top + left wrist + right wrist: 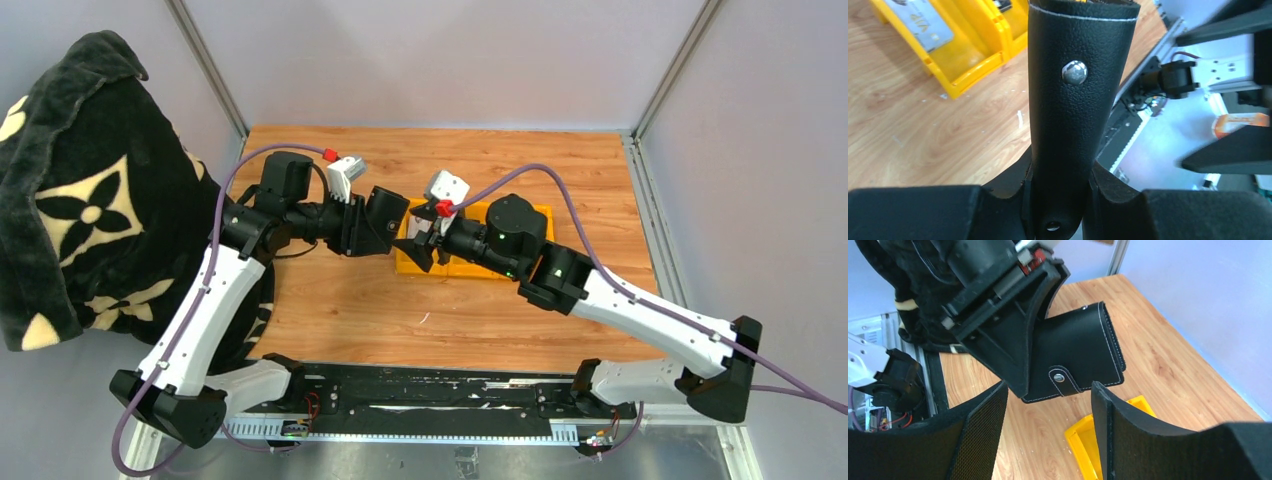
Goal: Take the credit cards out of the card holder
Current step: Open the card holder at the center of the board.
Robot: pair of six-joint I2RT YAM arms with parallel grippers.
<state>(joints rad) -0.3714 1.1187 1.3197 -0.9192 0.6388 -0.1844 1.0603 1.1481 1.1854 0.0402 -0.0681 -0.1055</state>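
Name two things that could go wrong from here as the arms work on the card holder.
1. The left gripper pinches the card holder by one end only; a pull from the open right gripper, poised just before it, might twist or drag it free.
2. The holder seems to hang over bare table beside the yellow tray holding one card, so the next one could land outside it.

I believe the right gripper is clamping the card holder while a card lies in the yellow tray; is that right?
No: the left gripper clamps the card holder, per the left wrist view; a card does lie in the yellow tray.
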